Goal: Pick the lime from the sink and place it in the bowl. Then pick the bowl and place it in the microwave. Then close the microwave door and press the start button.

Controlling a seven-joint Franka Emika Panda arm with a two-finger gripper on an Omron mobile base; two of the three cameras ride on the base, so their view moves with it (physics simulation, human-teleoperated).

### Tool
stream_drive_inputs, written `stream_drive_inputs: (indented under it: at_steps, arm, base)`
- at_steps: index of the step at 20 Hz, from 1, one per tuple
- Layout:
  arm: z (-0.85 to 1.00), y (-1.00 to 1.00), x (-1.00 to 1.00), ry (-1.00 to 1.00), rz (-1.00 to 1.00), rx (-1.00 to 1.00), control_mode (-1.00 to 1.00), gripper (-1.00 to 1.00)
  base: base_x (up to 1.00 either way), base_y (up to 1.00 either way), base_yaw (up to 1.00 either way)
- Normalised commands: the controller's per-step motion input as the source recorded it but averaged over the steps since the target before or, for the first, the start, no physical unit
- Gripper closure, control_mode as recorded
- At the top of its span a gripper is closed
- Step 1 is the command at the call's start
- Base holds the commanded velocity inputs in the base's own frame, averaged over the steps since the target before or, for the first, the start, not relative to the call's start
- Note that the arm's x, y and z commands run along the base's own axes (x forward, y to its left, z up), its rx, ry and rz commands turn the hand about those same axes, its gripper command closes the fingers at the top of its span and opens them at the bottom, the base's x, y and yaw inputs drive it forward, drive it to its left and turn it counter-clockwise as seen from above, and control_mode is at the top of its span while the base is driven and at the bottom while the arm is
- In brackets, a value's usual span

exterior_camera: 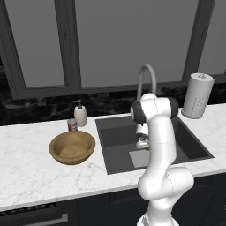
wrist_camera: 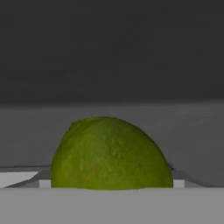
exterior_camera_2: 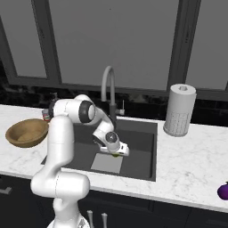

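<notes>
Though the arm's own links hide the fingertips from both base cameras and the hand camera cuts them off, so the gripper's [exterior_camera_2: 116, 153] opening and any contact cannot be told, it hangs low in the sink [exterior_camera_2: 142, 133] at the lime [wrist_camera: 109, 153].

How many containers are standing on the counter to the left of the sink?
3: the wooden bowl nearest the counter's front, the small red can just behind it, and the soap dispenser behind the can. More may be hidden.
</notes>
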Motion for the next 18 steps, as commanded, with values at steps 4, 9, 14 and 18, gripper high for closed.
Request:
stream_drive_inputs:
  at_steps: [4, 9, 14, 18]
  arm:
    - [0.52, 0.00, -0.18, -0.17, 0.00, 0.02, -1.00, 1.00]
    - [1.00, -0.03, -0.19, -0.20, 0.00, 0.05, -1.00, 1.00]
    - [0.83, -0.35, -0.40, -0.13, 0.00, 0.04, -1.00, 1.00]
    - [0.80, -0.42, -0.73, -0.09, 0.00, 0.03, -1.00, 1.00]
  base:
    - [0.00, 0.00, 0.00]
    - [0.00, 0.00, 0.00]
    - [0.00, 0.00, 0.00]
    - [0.00, 0.00, 0.00]
